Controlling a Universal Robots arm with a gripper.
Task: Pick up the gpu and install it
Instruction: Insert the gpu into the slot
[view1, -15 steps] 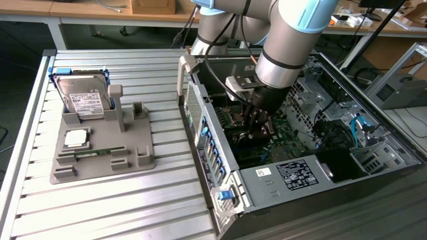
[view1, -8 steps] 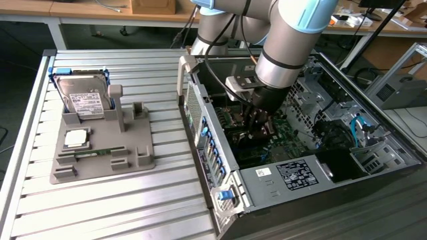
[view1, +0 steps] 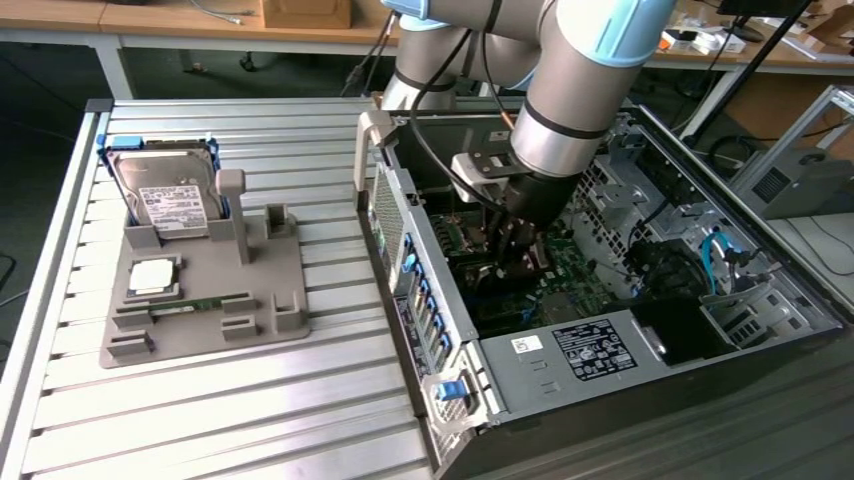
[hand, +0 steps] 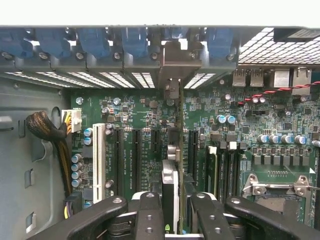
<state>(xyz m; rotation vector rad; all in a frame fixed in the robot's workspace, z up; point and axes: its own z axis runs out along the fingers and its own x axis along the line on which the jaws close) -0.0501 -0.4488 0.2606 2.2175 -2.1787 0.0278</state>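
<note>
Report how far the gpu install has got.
Done: the gpu is picked up and inside the computer case, away from the grey holder with the hard drive. In hand: the gripper is shut on it, edge-on over the motherboard slots. Left: release not yet done; whether it is seated cannot be told.

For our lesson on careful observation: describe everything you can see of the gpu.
The gpu is a thin dark card seen edge-on, standing upright over the slots of the green motherboard. Its silver metal bracket meets the case's rear wall. The gripper clamps it from both sides. Whether it is seated cannot be told.
</note>
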